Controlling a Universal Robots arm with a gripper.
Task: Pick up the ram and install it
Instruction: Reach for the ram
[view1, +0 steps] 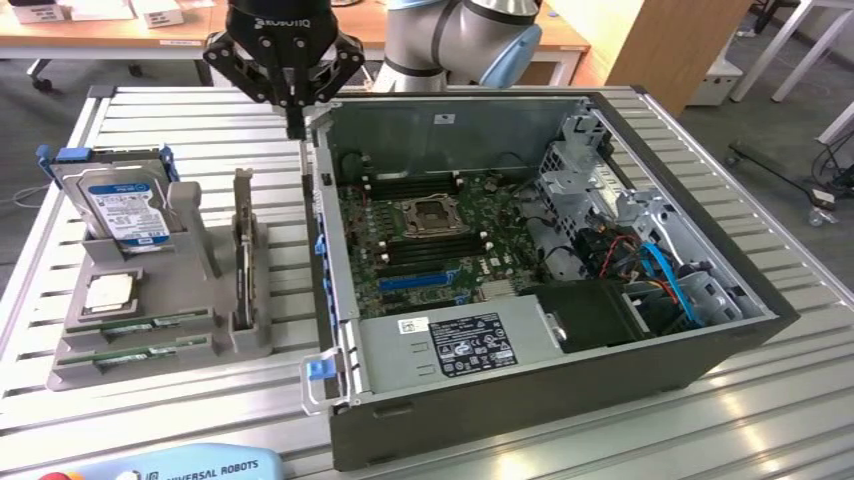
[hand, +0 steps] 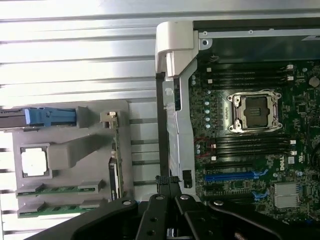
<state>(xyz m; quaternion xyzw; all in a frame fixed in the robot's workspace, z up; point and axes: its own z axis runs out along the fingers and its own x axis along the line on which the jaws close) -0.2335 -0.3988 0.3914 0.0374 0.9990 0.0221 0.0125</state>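
Currently: gripper (view1: 296, 128), fingers pressed together on nothing, above the far left wall of the open computer case (view1: 534, 420). Ram (view1: 147, 325): on edge in the grey holder (view1: 80, 375), exterior view's left, near end.

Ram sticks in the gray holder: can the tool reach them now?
Likely yes: the ram sticks stand uncovered in the gray holder, nothing above them. The upright card stands beside, not over them. The tool is shut.

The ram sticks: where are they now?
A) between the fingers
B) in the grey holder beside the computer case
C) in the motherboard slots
B: both ram sticks stand on edge in the grey holder, outside the computer case.
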